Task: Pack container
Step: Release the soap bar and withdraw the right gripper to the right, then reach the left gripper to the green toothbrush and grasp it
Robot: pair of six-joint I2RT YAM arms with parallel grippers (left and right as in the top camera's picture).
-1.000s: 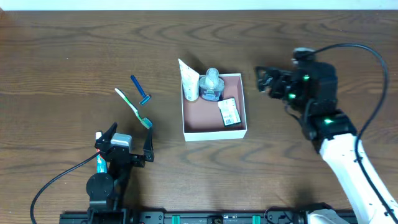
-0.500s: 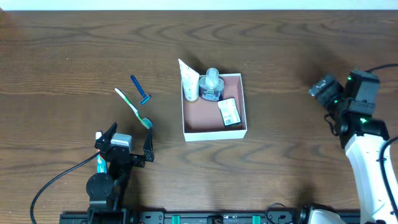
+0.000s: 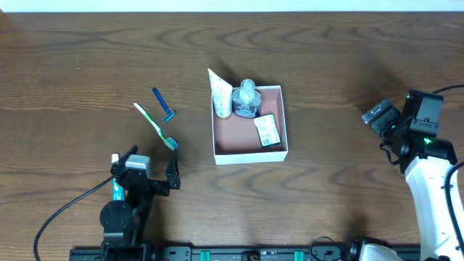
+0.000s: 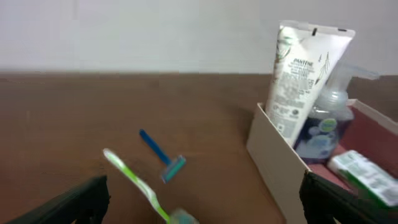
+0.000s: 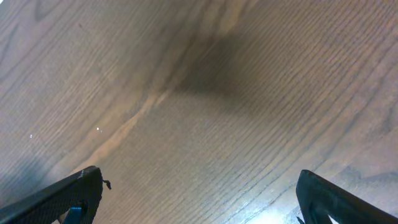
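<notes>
The container (image 3: 279,151), a shallow white-walled square box with a pinkish-brown floor, sits mid-table. In it stand a white tube (image 3: 221,93) and a clear pump bottle (image 3: 246,98), with a small labelled packet (image 3: 267,130) lying flat. The left wrist view shows the container's wall (image 4: 273,158), the tube (image 4: 301,74), the bottle (image 4: 326,124) and the packet (image 4: 364,177). A green toothbrush (image 3: 156,125) (image 4: 134,183) and a blue razor (image 3: 164,106) (image 4: 160,154) lie on the table to its left. My left gripper (image 3: 148,170) (image 4: 202,202) is open and empty at the front left. My right gripper (image 3: 383,122) (image 5: 199,196) is open and empty over bare table at the far right.
The dark wooden table (image 3: 341,58) runs to a pale back edge. A black cable (image 3: 61,214) loops at the front left by the left arm's base. The right arm's white link (image 3: 428,196) lies along the right edge.
My right gripper has swung away from beside the container to the far right of the table. The left arm and all objects have not moved.
</notes>
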